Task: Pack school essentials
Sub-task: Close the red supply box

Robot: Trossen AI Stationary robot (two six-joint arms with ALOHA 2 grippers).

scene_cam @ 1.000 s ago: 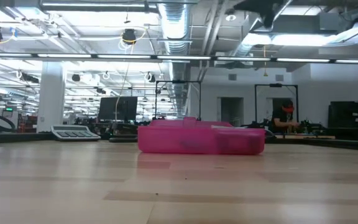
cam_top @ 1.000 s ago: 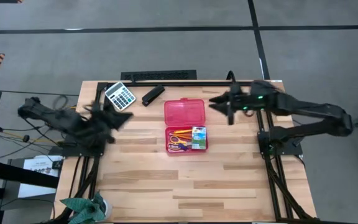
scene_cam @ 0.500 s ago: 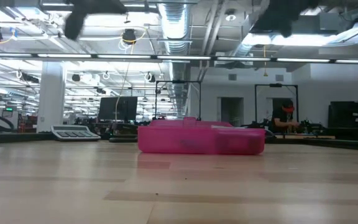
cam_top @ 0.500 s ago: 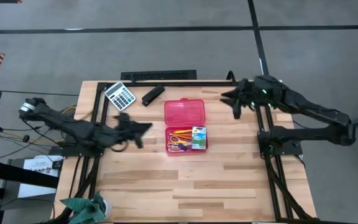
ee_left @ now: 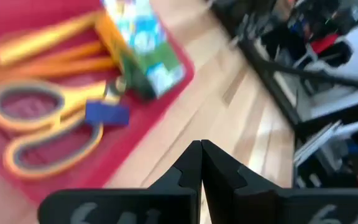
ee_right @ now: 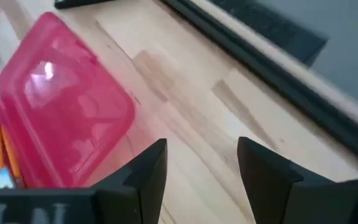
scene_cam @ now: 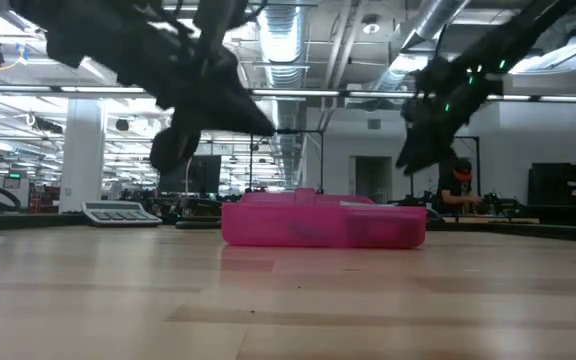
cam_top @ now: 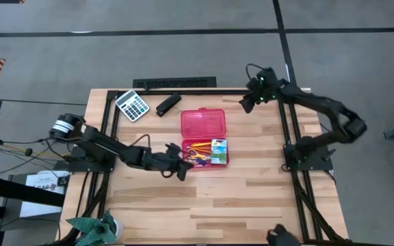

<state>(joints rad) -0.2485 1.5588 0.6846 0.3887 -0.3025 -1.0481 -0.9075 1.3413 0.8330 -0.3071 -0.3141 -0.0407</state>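
Observation:
The pink pencil box (cam_top: 204, 138) lies open mid-table, its lid (cam_top: 202, 123) flat on the far side of its tray (cam_top: 206, 153). In the tray lie yellow-handled scissors (ee_left: 39, 127), orange pencils (ee_left: 61, 62), a yellow pen (ee_left: 39, 40), a tiny blue piece (ee_left: 106, 114) and a green-and-white packet (ee_left: 145, 46). My left gripper (cam_top: 182, 169) is shut and hovers off the tray's near-left corner, above the table (scene_cam: 173, 150). My right gripper (cam_top: 247, 104) is open in the air to the far right of the lid (ee_right: 67, 112).
A grey calculator (cam_top: 132, 105) and a black stapler (cam_top: 168, 104) lie near the far-left corner. Black frame rails (cam_top: 284, 130) run along the table's left, right and far edges. A green potted plant sits at the near-left corner. Bare wood spreads across the table's near half.
My left arm has swept fast from the table's left edge toward the pencil box, its gripper ending beside the tray's near-left corner. My right arm has come down, its gripper still near the lid's far right. Both arms have dropped into the low view.

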